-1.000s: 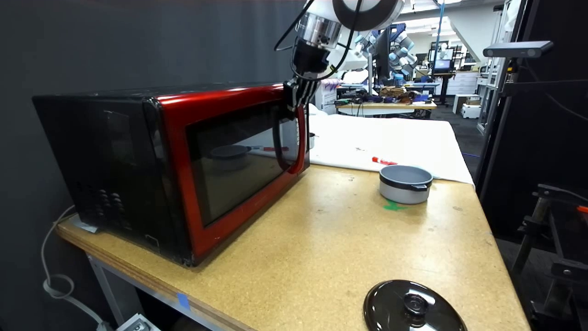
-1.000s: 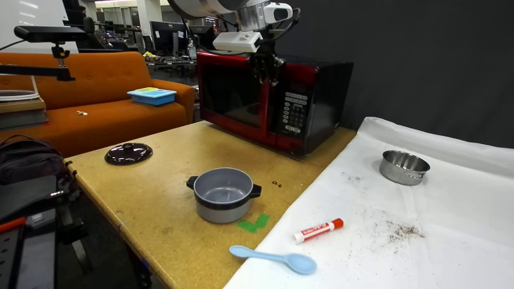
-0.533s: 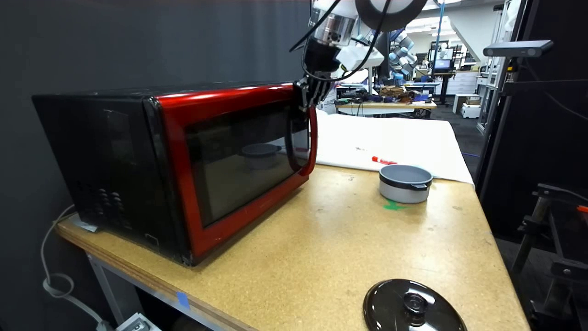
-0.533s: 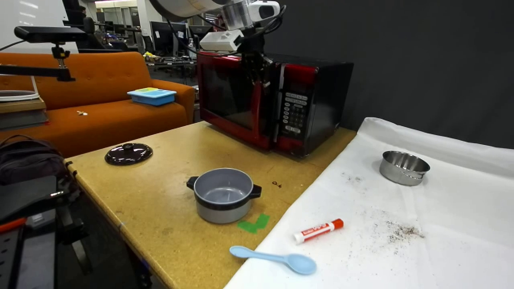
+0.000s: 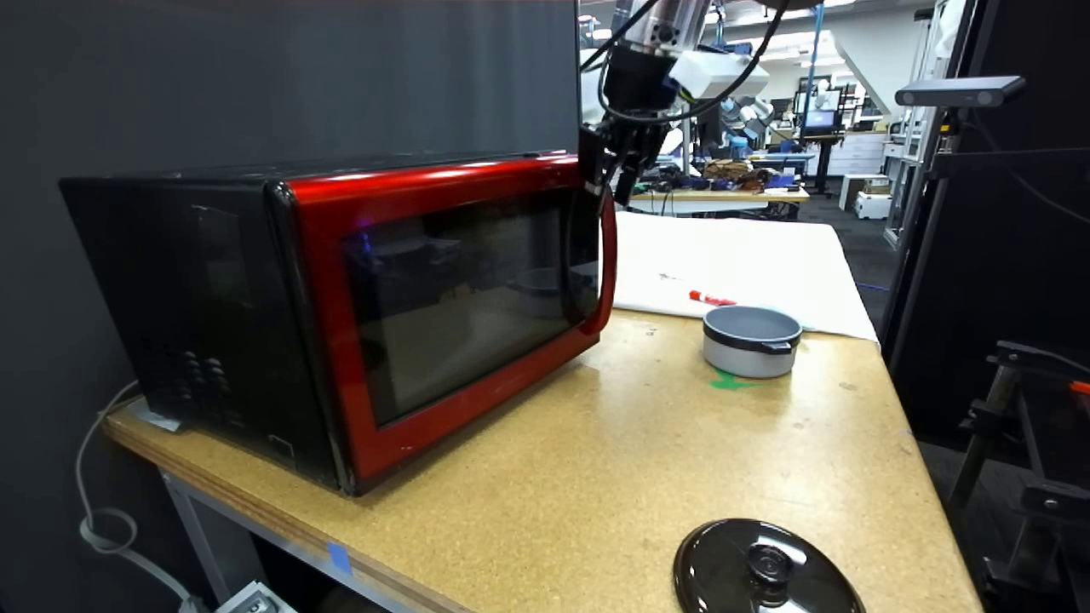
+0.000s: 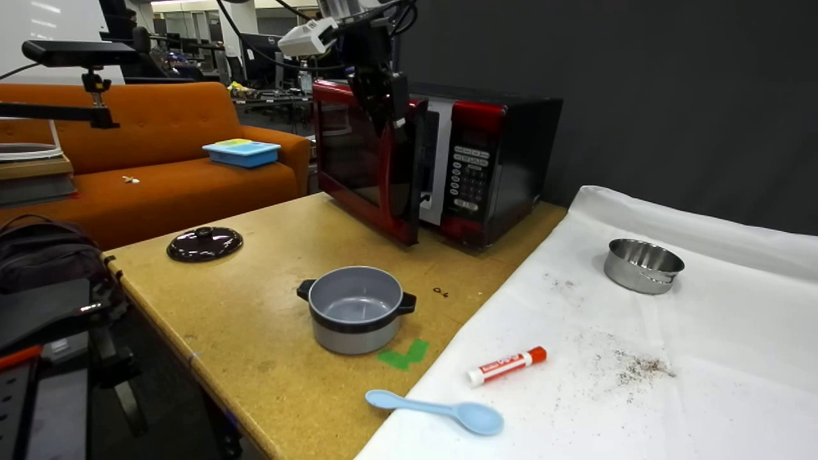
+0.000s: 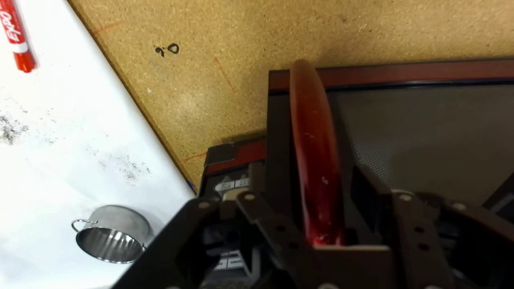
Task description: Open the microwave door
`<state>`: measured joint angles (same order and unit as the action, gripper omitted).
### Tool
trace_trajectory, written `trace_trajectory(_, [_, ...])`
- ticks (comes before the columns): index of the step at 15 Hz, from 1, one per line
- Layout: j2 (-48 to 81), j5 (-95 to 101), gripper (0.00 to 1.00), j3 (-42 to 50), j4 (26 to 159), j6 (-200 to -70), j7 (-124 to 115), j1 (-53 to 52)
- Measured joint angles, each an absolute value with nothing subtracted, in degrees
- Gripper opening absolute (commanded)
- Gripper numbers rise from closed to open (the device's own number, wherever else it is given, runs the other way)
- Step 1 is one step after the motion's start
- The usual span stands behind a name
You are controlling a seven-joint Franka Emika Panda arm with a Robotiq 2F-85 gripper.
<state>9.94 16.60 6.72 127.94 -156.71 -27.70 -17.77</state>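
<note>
In an exterior view the black-cased microwave (image 5: 196,340) fills the left half of the frame, its red microwave door (image 5: 468,298) facing center-right, with the gripper (image 5: 608,191) at the upper middle by the top of the door's handle (image 5: 608,272). A gray pot (image 5: 749,353) sits right of center on the wooden table (image 5: 613,451), dark lid (image 5: 766,570) down at the bottom right. In an exterior view you can clearly see the door's ajar, upper middle of the frame, with a pale strip of inner frame (image 6: 440,163) showing between it and the keypad (image 6: 470,179). Blue spoon (image 6: 441,409) and a red-and-white marker (image 6: 508,367) lie near the bottom, steel cup (image 6: 642,271) off at the right. Wrist view sorts out the gripper: it's not clamped down, the fingers (image 7: 369,192) are spread either side of the red handle in the middle of the frame, dark door visible in the gaps. Whether anything touches the handle lower down, I honestly can't tell.
</note>
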Motion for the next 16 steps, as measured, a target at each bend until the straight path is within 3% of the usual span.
trace_trajectory(1, [8.74, 15.03, 0.98, 5.43, 128.64, -155.26, -26.28, -17.14])
trace_trajectory(2, [7.54, 12.39, 1.0, 3.85, 129.32, -153.62, -23.71, -16.39])
trace_trajectory(10, [-4.04, 1.68, 1.0, -1.16, 129.67, -137.73, -9.78, -10.15])
trace_trajectory(16, [-4.43, 1.17, 1.0, -1.24, 120.08, -130.15, -8.15, -7.87])
